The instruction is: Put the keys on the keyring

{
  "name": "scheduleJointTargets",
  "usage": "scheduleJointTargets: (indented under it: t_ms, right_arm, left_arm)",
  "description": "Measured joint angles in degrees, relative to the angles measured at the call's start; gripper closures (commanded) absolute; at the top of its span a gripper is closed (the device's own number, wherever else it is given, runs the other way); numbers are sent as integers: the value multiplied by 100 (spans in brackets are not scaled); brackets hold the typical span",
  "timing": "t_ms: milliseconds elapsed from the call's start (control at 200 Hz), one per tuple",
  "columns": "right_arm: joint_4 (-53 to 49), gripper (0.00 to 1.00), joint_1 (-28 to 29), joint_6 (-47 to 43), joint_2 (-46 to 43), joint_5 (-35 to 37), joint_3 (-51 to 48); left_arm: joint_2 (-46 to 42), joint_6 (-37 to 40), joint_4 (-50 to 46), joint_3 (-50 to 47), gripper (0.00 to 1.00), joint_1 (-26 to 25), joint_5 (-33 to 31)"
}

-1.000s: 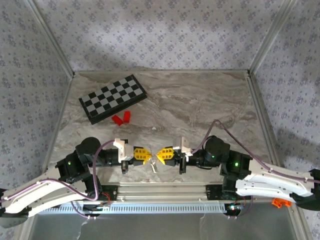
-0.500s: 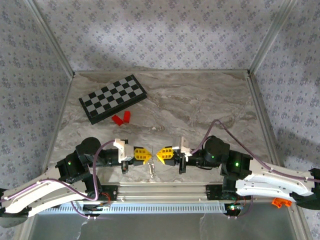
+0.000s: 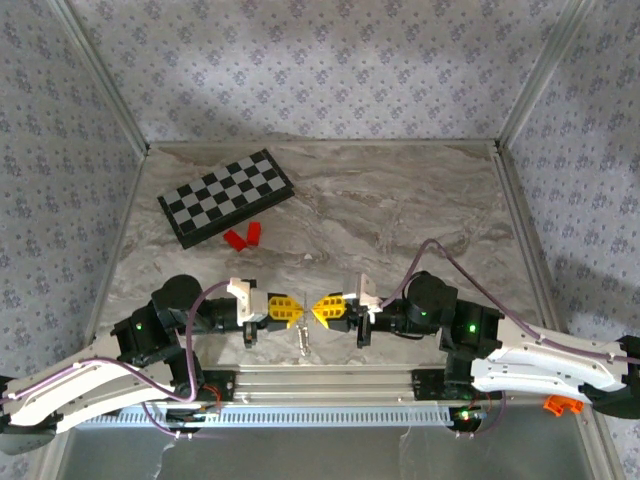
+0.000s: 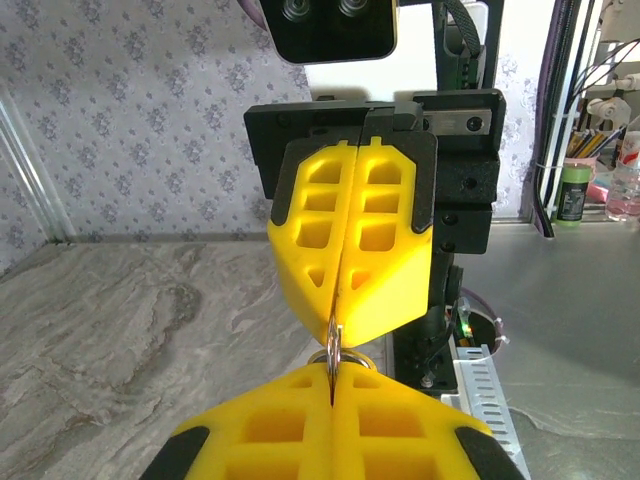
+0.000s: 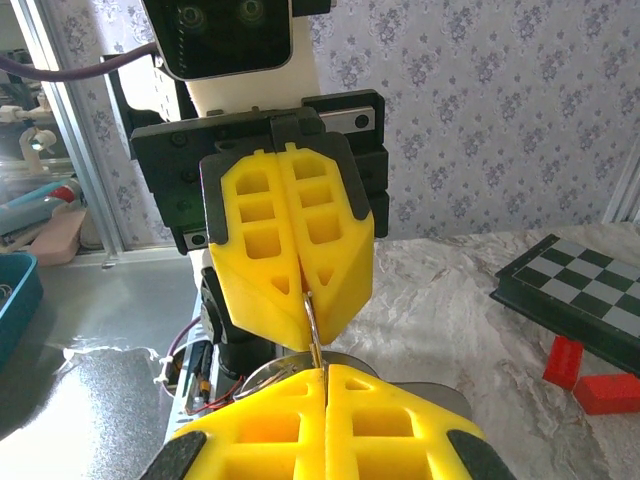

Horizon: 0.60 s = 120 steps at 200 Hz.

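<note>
My left gripper (image 3: 298, 310) and right gripper (image 3: 316, 308) meet tip to tip near the table's front edge. Both are shut on the keyring, a thin silvery metal ring. It shows edge-on between the yellow pads in the left wrist view (image 4: 336, 345) and the right wrist view (image 5: 313, 335). The ring's edge runs into the slot of my left gripper (image 4: 332, 372) and into the slot of my right gripper (image 5: 325, 372). A small silvery key-like piece (image 3: 305, 339) hangs just below the tips. It hangs from the ring.
A folded chessboard (image 3: 226, 196) lies at the back left, with two red blocks (image 3: 243, 237) in front of it. The metal rail (image 3: 320, 385) with the arm bases runs along the near edge. Wallpapered walls enclose the marble table (image 3: 400, 210).
The small silvery piece under the tips has swung from a tilt to hanging nearly straight. My right gripper has not moved. Both grips are unchanged.
</note>
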Motion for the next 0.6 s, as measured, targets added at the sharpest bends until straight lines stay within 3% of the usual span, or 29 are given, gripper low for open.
scheduleJointTargets:
  t_ms: [600]
  right_arm:
    - [-2,100,2,0,-118,2,0]
  left_arm:
    - [-2,2,0,0,100,-31,-74]
